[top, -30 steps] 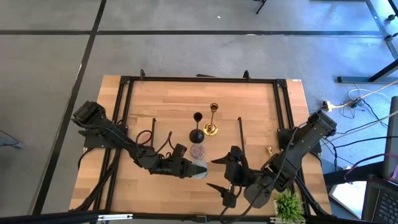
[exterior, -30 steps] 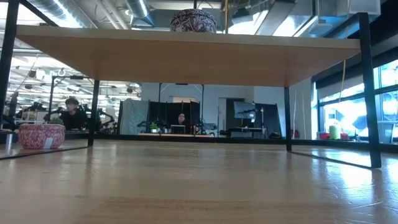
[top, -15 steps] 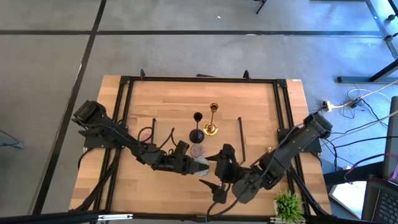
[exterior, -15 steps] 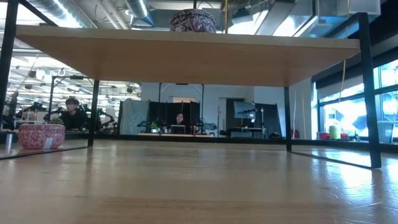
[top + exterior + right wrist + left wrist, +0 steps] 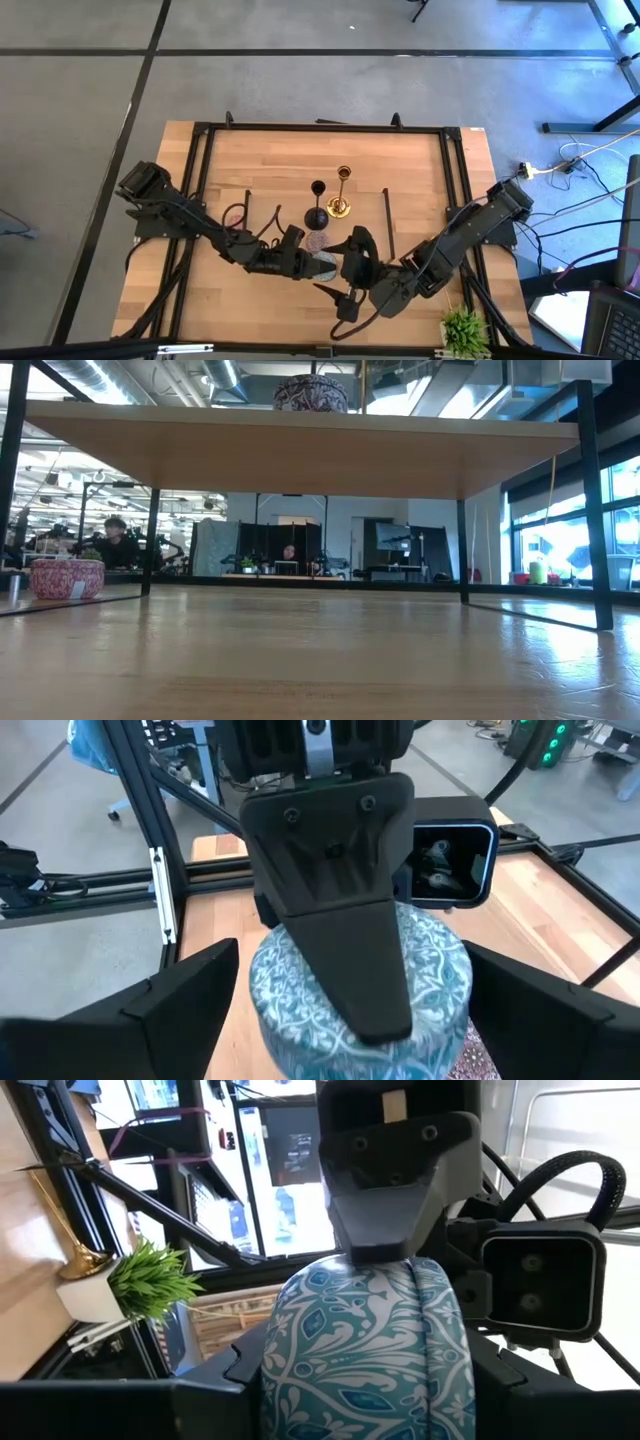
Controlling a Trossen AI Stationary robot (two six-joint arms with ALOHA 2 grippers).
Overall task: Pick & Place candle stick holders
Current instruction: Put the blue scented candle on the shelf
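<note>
While the left gripper [image 5: 318,266] pinches the pale blue patterned round holder [image 5: 365,1342] at the table's [image 5: 270,160] near middle, the right gripper [image 5: 338,275] faces it with fingers spread on either side. Beyond stand the black candlestick [image 5: 316,205], the gold candlestick [image 5: 341,193] and the mauve round holder [image 5: 318,241].

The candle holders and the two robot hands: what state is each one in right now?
Pale blue patterned holder: gripped in left gripper.
Right gripper: fingers open around the same holder.
Black holder: upright.
Gold holder: upright.
Mauve holder: on the raised shelf.
</note>
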